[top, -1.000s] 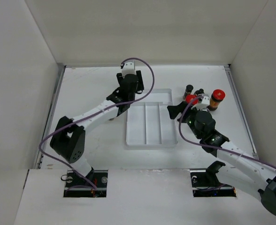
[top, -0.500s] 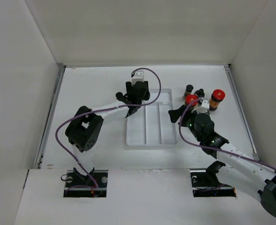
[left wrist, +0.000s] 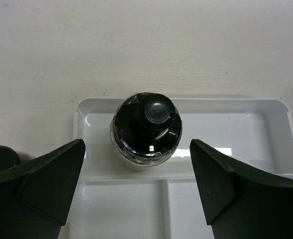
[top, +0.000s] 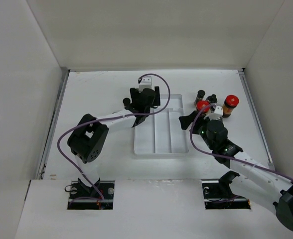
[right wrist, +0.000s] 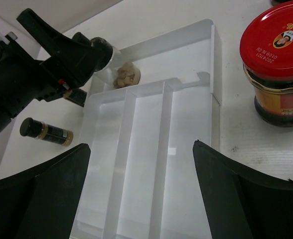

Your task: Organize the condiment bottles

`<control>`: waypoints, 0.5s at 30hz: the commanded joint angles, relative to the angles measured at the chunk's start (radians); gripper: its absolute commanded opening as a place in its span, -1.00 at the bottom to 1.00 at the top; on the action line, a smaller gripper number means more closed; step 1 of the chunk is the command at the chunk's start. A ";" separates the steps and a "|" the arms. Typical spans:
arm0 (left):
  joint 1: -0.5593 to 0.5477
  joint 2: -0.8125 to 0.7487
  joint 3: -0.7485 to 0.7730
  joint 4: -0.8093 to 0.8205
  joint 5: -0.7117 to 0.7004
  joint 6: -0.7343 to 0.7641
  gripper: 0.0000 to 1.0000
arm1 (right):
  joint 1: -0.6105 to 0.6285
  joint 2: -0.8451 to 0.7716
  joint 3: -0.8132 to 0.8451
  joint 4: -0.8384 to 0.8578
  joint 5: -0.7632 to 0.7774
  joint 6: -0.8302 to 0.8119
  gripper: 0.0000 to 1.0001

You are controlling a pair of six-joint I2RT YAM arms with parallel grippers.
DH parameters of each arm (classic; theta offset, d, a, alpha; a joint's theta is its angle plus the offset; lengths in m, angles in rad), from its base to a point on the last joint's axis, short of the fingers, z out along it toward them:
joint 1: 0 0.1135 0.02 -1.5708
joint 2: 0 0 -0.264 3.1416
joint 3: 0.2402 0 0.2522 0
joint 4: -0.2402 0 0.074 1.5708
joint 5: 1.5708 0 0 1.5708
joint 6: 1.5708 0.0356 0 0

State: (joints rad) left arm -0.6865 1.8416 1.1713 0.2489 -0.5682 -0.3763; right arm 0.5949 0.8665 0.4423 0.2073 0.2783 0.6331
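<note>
A black-capped bottle (left wrist: 146,128) stands upright in the far cross compartment of the white tray (left wrist: 236,107). My left gripper (left wrist: 136,145) is open, with one finger on each side of the bottle and not touching it. In the top view it (top: 144,103) hangs over the tray's (top: 156,144) far left corner. My right gripper (right wrist: 141,149) is open and empty by the tray's right edge. A red-capped jar (right wrist: 278,64) stands to its right. Two red-capped jars (top: 231,102) (top: 203,105) and two small dark vials (top: 200,94) stand right of the tray.
A slim black-capped vial (right wrist: 47,132) lies on its side on the table left of the tray. White walls close in the table on three sides. My right gripper (top: 189,119) sits between the tray's right edge and the bottle group.
My left gripper has come down over the tray's far left corner. The right arm has barely moved.
</note>
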 commanded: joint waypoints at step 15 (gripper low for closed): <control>-0.038 -0.441 -0.301 0.196 0.076 -0.052 -0.26 | 0.016 -0.052 0.182 -0.248 0.241 -0.039 -0.36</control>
State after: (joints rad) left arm -0.7078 1.4483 0.9207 0.3573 -0.5495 -0.4038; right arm 0.5976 0.8391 0.5289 0.0383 0.3996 0.6121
